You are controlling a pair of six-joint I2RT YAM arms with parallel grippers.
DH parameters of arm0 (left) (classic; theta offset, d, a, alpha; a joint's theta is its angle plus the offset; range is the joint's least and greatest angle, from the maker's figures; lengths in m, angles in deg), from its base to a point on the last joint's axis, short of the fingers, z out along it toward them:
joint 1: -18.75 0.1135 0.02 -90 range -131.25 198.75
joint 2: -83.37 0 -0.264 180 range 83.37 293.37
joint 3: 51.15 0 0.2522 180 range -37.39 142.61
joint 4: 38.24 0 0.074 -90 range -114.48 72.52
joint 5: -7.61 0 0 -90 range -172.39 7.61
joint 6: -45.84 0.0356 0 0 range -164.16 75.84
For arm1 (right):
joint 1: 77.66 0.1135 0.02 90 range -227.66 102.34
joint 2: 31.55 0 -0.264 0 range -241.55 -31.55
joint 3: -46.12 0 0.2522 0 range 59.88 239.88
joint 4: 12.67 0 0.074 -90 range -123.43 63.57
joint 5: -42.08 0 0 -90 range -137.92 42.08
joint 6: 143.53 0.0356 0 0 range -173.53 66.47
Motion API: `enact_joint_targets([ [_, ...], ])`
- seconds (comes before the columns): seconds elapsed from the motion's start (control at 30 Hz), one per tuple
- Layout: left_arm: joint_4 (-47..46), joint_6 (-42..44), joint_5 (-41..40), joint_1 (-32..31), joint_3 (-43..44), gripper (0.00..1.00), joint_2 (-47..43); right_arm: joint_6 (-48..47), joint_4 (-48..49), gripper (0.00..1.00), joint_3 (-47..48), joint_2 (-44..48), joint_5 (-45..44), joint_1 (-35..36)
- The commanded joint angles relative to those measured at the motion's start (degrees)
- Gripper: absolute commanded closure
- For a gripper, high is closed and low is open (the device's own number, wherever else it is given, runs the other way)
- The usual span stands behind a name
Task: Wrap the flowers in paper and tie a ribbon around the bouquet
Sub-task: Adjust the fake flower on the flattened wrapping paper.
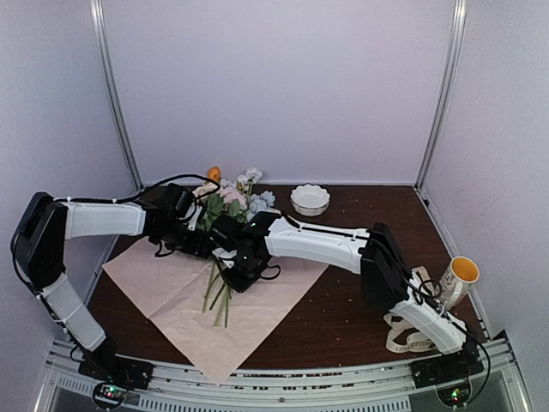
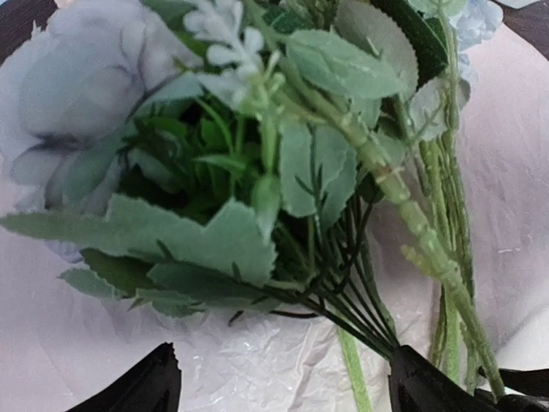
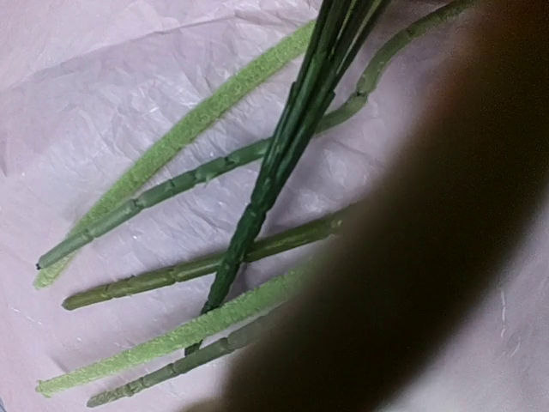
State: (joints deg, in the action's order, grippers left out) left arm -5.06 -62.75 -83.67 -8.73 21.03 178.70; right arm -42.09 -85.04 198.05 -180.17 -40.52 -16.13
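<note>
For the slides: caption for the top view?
Flowers on flat pink paper, left gripper and right gripper at the bunch, ribbon aside at right.

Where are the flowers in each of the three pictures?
Top external: the flowers lie mid-table, with the blooms toward the back wall and the stems toward the front.
Left wrist: the flowers fill most of the picture with leaves and a pale bloom.
Right wrist: only the flowers' bare green stems show, on the left.
Shared landmark: the pink paper lies under them in every view.
</note>
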Motion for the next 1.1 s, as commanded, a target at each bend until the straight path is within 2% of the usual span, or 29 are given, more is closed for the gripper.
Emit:
enact_joint_targets([
  [0.0,1.11,-0.75,-2.93,-1.00,-0.46,0.13,-3.50,-8.31,2.08,0.86,1.94,-0.53,-6.11,5.60],
  [0.17,2.94,-0.71,-6.66,-1.01,-3.22,0.13,-9.15,-14.04,2.65,0.85,-0.14,0.36,-13.39,8.49],
  [0.33,4.18,0.94,-7.68,-1.00,-3.69,0.12,-14.59,-17.41,5.76,0.84,-4.82,3.51,-16.42,9.65],
  [0.47,3.09,2.64,-8.66,-0.99,-3.80,0.12,-15.59,-19.43,9.32,0.83,-10.59,8.03,-17.36,10.22],
  [0.6,-1.23,5.09,-2.68,-1.04,-2.84,0.12,-14.42,-20.60,12.61,0.82,-14.90,13.76,-18.26,10.27],
  [0.8,-6.30,7.88,2.84,-2.55,-0.25,0.14,-10.23,-22.79,20.59,0.78,-24.01,25.50,-12.55,10.27],
  [1.07,-3.92,9.55,0.15,-4.73,2.88,0.14,-6.09,-25.43,20.85,0.72,-30.51,34.47,-3.77,10.11],
])
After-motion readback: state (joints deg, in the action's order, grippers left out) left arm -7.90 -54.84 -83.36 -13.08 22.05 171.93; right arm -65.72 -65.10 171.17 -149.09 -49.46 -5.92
